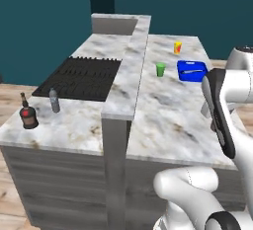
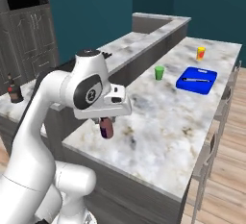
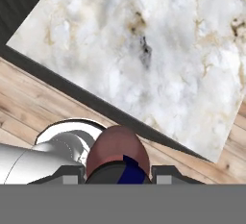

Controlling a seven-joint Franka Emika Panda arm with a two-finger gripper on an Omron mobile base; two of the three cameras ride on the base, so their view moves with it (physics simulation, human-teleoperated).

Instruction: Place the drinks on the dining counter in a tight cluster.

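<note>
My gripper is shut on the tiny maroon bottle, holding it just above the near part of the dining counter. In the hand view the maroon bottle sits between the jaws of the gripper, over the edge of the dining counter and the wooden floor. The slim water bottle and the squat dark brown bottle stand on the stove-side worktop at the left. The brown bottle also shows at the far left of the right base view.
A green cup, a yellow-orange cup and a blue board sit at the far end of the dining counter. A raised grey ledge separates it from the black stove.
</note>
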